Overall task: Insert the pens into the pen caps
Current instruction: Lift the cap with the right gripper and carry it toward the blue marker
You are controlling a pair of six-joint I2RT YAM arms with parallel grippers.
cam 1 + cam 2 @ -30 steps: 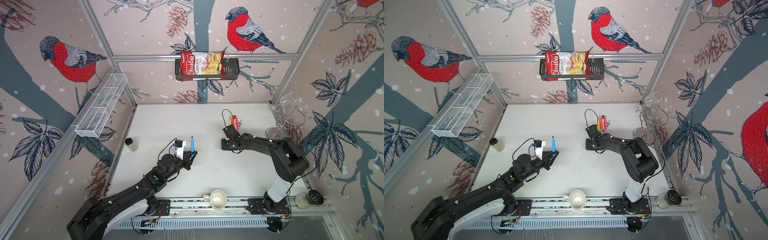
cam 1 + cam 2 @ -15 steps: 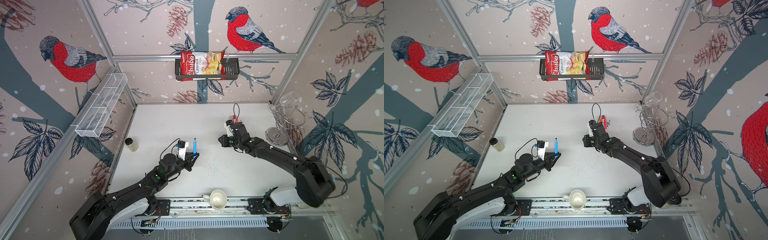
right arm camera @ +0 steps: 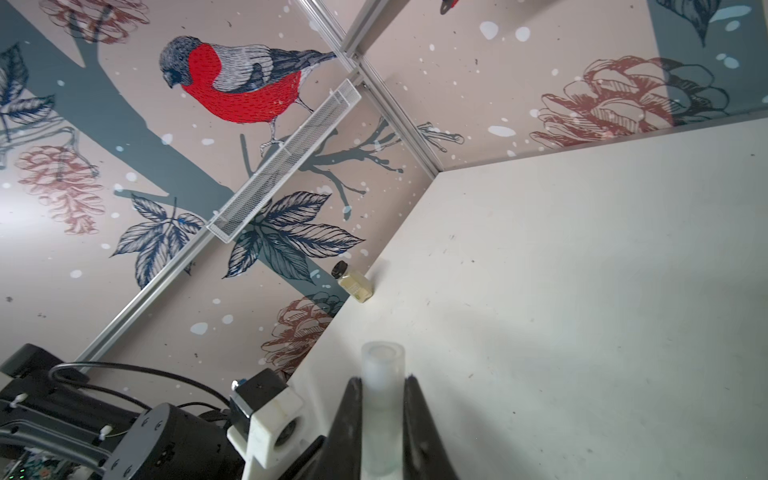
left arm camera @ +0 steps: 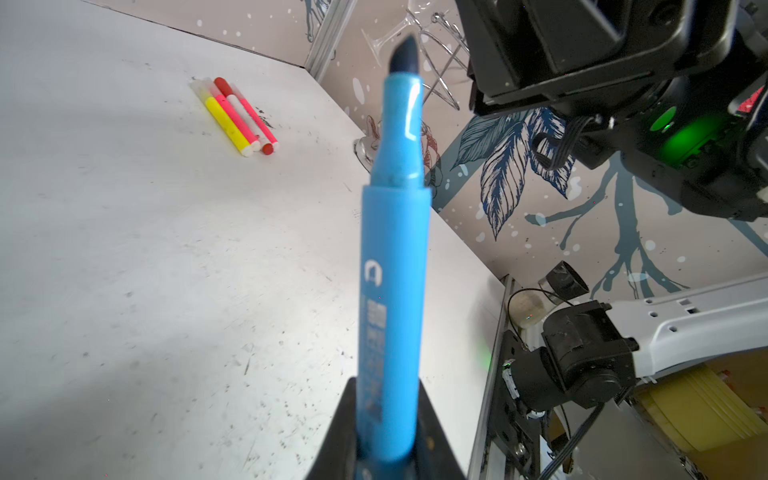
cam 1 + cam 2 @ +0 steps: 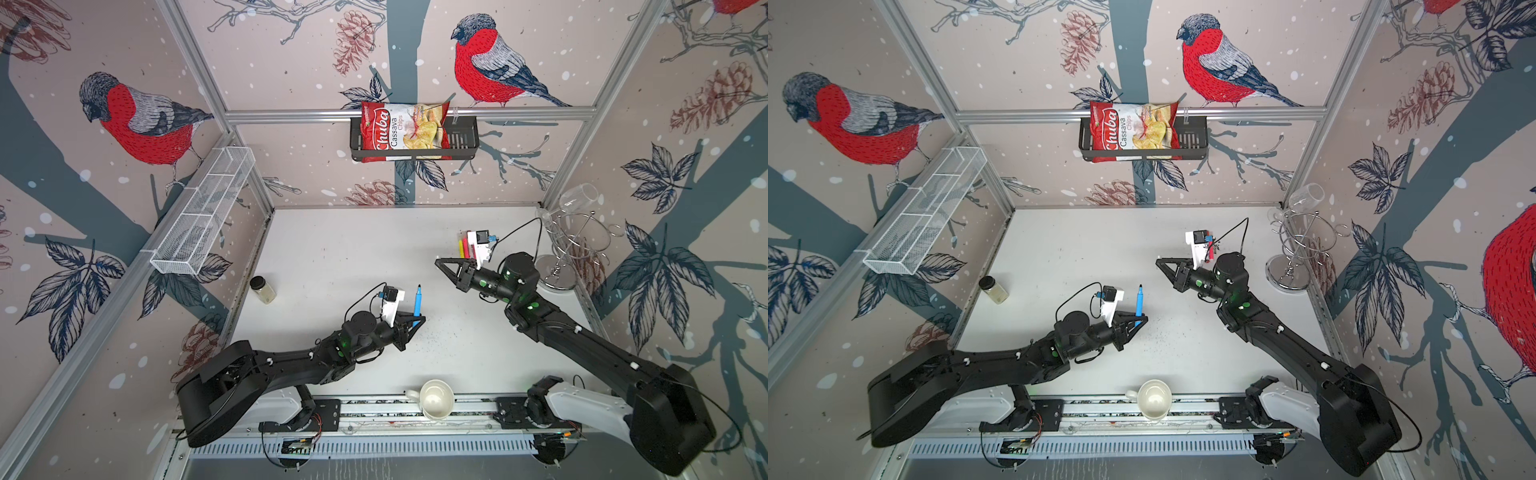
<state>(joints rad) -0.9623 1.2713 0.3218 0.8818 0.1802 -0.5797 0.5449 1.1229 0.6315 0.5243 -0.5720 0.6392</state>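
My left gripper (image 5: 417, 323) (image 5: 1139, 322) (image 4: 388, 388) is shut on the lower barrel of a blue pen (image 5: 417, 300) (image 5: 1138, 300) (image 4: 395, 266). The pen stands upright with its dark pointed tip bare. To its right and farther back, my right gripper (image 5: 441, 263) (image 5: 1161, 262) (image 3: 383, 386) is shut on a translucent whitish pen cap (image 3: 382, 365), open end outward. Both hang above the white table (image 5: 340, 249), apart from each other. A yellow pen, pink-red pens and a white one (image 4: 239, 118) (image 5: 462, 248) lie side by side at the back right.
A small jar (image 5: 262, 289) stands by the left wall. A white cup (image 5: 435, 400) sits at the front rail. A wire glass rack (image 5: 575, 243) stands at the right rear. A mesh basket (image 5: 203, 216) and a chips bag (image 5: 401, 131) hang on the walls.
My right gripper has left the group of pens and risen well up with the cap, now pointing toward the blue pen. The left gripper has shifted slightly right with the blue pen.
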